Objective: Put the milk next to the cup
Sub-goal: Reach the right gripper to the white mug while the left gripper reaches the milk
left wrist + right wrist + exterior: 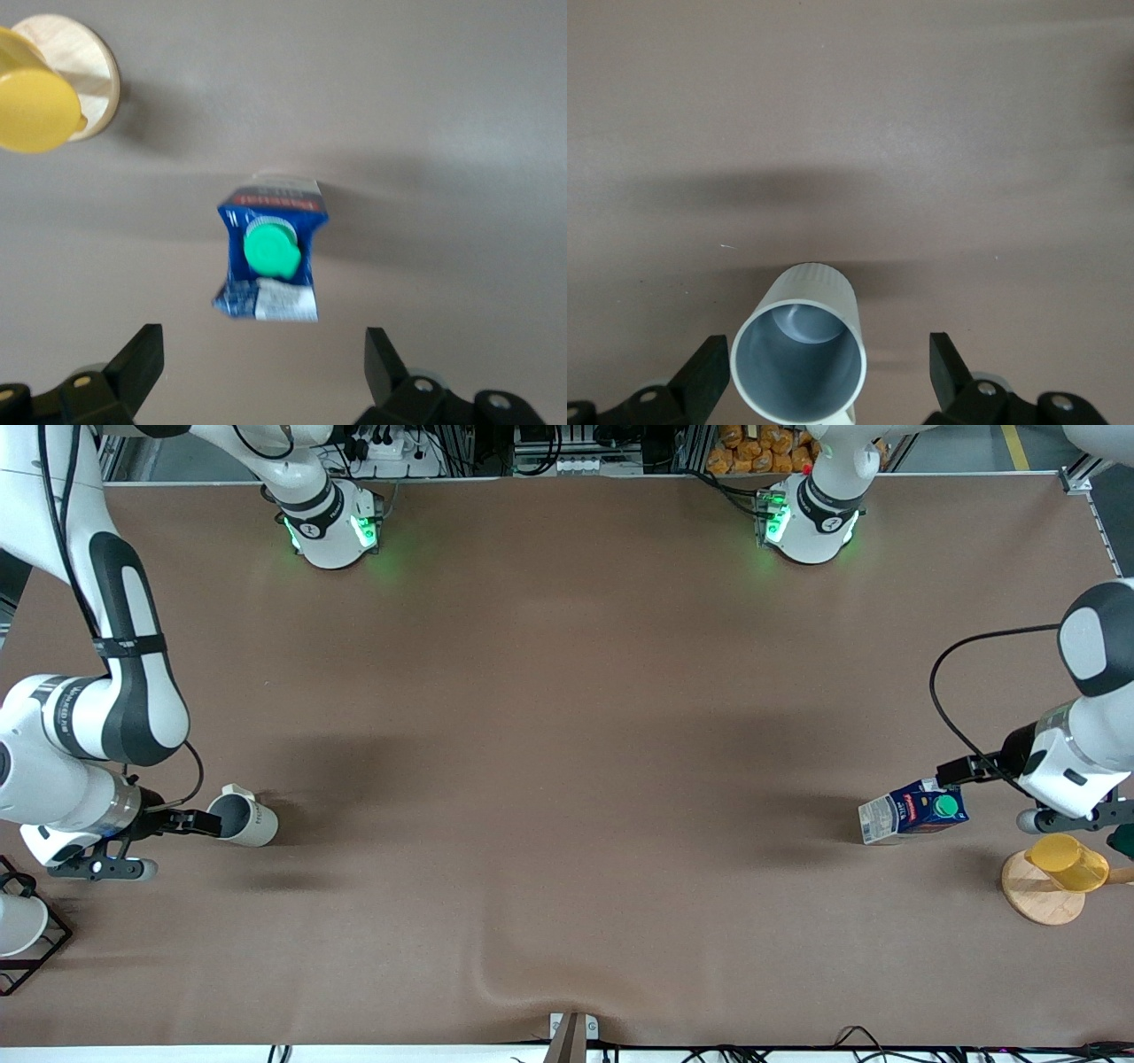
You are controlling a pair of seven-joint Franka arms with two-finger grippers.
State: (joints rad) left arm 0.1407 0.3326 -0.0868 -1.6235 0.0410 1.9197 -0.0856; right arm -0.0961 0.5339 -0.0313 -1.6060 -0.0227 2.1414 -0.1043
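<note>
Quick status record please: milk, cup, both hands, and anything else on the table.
milk: standing on the table at the left arm's end, not held
cup: on the table at the right arm's end, apart from the milk
left hand: open, beside the milk
right hand: open, at the cup, not gripping
other: yellow cup on wooden mug stand; white cup in black wire rack

Robotics lab, not a home. Two arm bases [332, 527] bolted along a brown-covered table [567, 691]. Power strips [390, 447], cables and metal framing at its edge.
</note>
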